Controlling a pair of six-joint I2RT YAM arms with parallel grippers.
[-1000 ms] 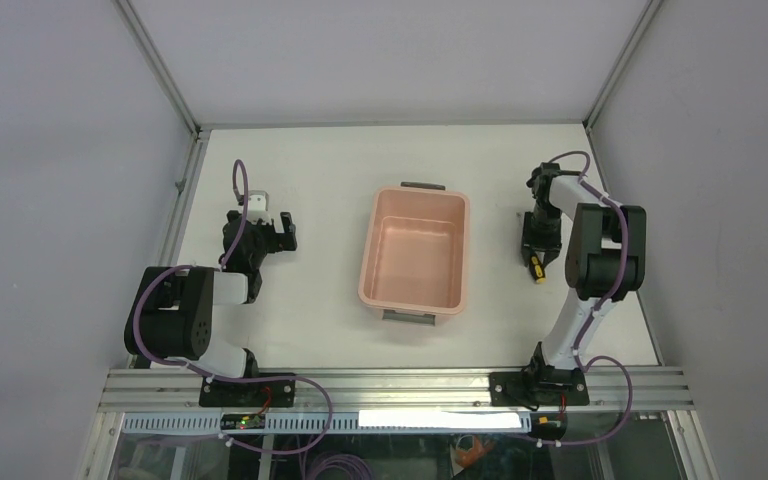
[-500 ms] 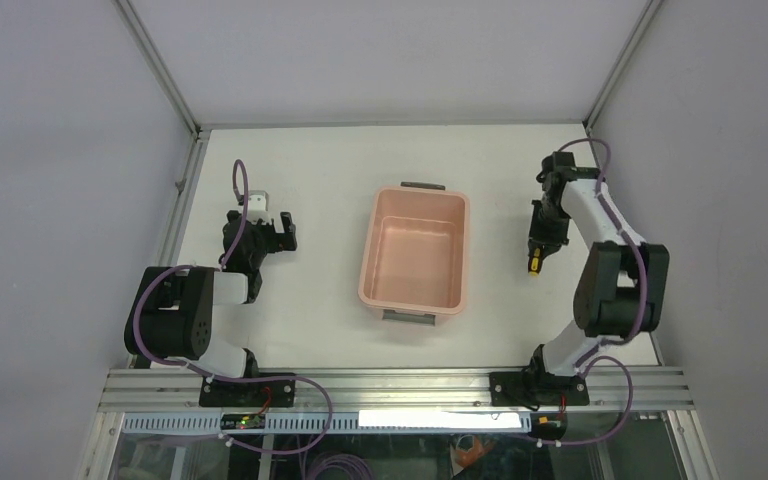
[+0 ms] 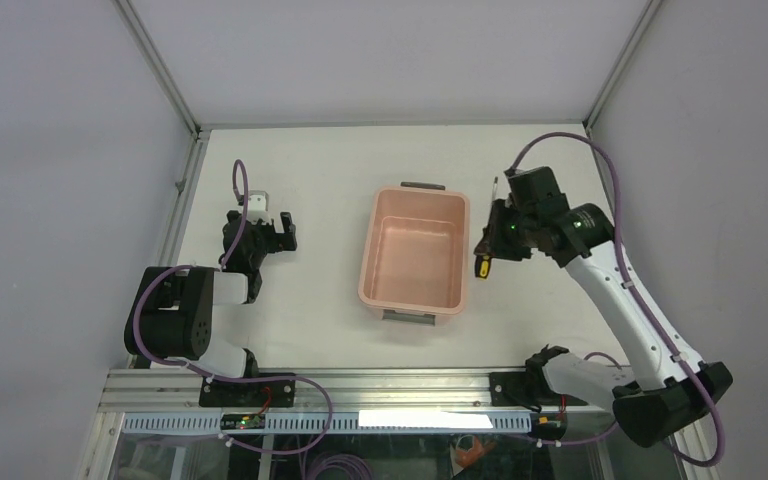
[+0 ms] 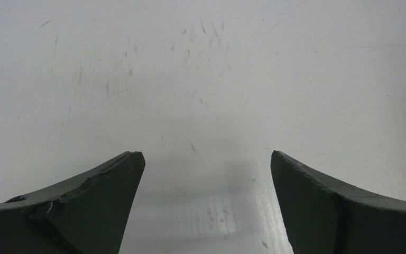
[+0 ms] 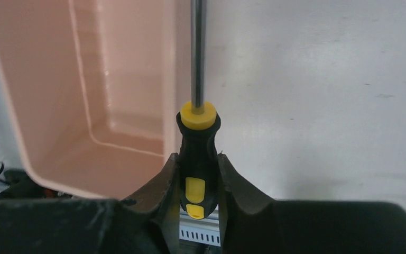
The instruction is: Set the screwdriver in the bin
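The screwdriver [image 3: 483, 262] hangs just outside the right rim of the salmon-pink bin [image 3: 415, 255], lifted off the table, with its black-and-yellow handle toward the near edge and its thin shaft pointing away. My right gripper [image 3: 494, 240] is shut on the handle. In the right wrist view both fingers press the handle [image 5: 198, 151] of the screwdriver, my right gripper [image 5: 198, 165] is closed round it, and the bin [image 5: 84, 95] lies to its left, nothing inside it. My left gripper [image 3: 271, 226] rests open over bare table at the left, its jaws [image 4: 206, 156] wide apart around nothing.
The bin has a dark grey handle on its far end [image 3: 423, 186] and one on its near end [image 3: 408, 317]. An aluminium rail [image 3: 390, 385] runs along the near table edge. Grey walls with metal posts [image 3: 160, 70] close in the left, back and right.
The right arm has lifted the screwdriver off the table at the right and carried it left, up to the bin's right rim. The left arm has not moved.
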